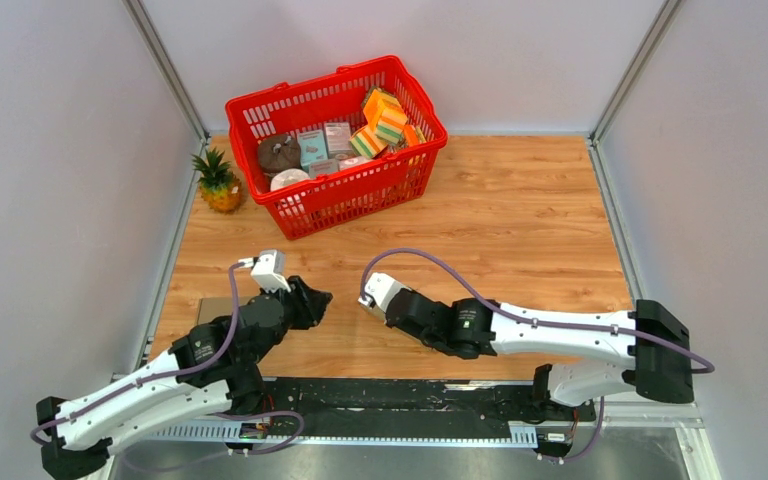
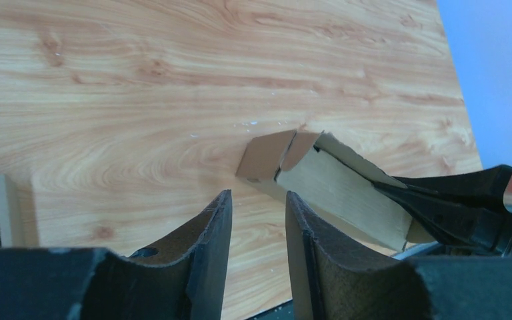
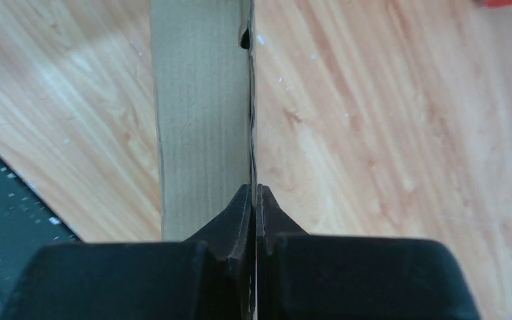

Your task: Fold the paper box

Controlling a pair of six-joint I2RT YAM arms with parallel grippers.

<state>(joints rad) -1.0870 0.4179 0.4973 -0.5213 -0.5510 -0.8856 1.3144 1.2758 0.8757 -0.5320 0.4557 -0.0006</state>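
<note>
The paper box (image 2: 337, 190) is a brown cardboard carton, partly folded, held just above the wooden table with its end flaps (image 2: 273, 153) still open. My right gripper (image 3: 253, 190) is shut on a thin edge of one of its panels (image 3: 203, 113). In the left wrist view that gripper (image 2: 440, 207) shows as black fingers at the box's right end. My left gripper (image 2: 257, 200) is open with nothing between its fingers, close to the box's flap end. From above, the left gripper (image 1: 320, 297) faces the right gripper (image 1: 365, 300) across a small gap. The box is mostly hidden there.
A red basket (image 1: 426, 112) filled with sponges and packets stands at the back of the table, with a small pineapple (image 1: 218, 182) to its left. A flat cardboard piece (image 1: 215, 308) lies under the left arm. Grey walls close in both sides, and a black rail (image 1: 390, 395) runs along the near edge.
</note>
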